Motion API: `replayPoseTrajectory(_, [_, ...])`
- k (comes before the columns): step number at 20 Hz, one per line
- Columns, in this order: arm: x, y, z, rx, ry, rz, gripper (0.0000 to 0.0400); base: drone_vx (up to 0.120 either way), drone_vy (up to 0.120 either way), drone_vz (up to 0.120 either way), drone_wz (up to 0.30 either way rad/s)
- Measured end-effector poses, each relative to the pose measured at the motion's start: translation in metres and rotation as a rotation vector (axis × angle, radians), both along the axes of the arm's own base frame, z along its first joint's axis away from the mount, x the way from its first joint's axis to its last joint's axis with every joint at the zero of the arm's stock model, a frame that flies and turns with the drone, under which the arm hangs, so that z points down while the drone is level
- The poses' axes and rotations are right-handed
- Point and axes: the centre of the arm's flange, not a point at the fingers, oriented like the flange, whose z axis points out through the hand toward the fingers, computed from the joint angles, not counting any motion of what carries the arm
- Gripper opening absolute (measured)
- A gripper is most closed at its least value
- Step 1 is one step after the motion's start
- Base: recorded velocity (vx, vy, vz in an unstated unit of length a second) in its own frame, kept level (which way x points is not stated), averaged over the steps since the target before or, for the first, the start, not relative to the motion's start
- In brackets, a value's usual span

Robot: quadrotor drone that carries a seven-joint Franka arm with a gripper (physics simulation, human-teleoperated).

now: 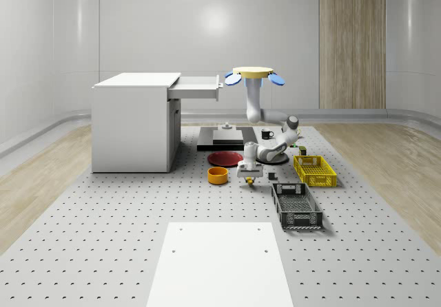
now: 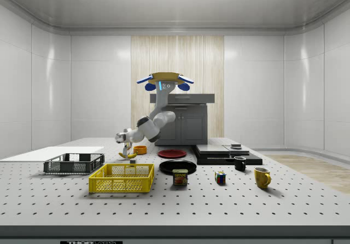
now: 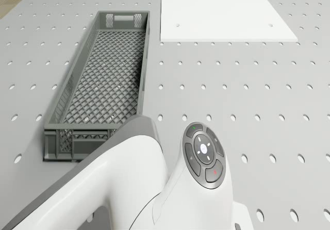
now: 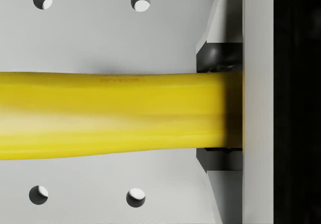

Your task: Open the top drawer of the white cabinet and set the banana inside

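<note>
The drone [image 1: 251, 73] hovers in the upper middle of the whole-scene view, level with the cabinet [image 1: 132, 122] top and just right of the top drawer [image 1: 198, 87], which stands pulled out. Its arm [image 1: 260, 118] hangs down and bends forward. The end effector [image 1: 249, 179] points down at the perforated surface [image 1: 103, 238] in the frame's middle, between the orange bowl [image 1: 218, 175] to its left and the yellow basket [image 1: 314, 170] to its right. The gray basket [image 1: 296, 206] lies lower right of it, near but apart. The red plate [image 1: 226, 158] sits just behind. Open surface stretches across the lower left of the frame, toward the white panel [image 1: 219, 266].

In the wrist view the banana [image 4: 110, 114] runs as a smooth, bright yellow bar from the left edge to the fingers [image 4: 220, 58], which pinch it around its middle. In the side view the banana curves below the end effector, at the surface; contact with the surface cannot be told.
</note>
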Motion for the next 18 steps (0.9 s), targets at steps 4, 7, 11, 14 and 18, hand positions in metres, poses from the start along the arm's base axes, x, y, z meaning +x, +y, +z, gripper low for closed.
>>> replayPoseTrajectory(4, [0.0,0.0,-0.011,-0.001,-0.001,-0.012,0.019,0.0,0.0,0.0,0.0])
replayPoseTrajectory(7, [0.0,0.0,-0.024,-0.002,-0.001,-0.017,0.019,0.0,0.0,0.0,0.0])
replayPoseTrajectory(11, [0.0,0.0,-0.043,-0.002,-0.001,-0.015,0.019,0.0,0.0,0.01,0.0])
replayPoseTrajectory(14, [0.0,0.0,-0.056,-0.002,-0.001,-0.014,0.019,0.0,0.0,0.12,0.0])
replayPoseTrajectory(18, [0.0,0.0,-0.066,-0.002,0.0,-0.012,0.019,-0.08,0.0,0.12,0.0])
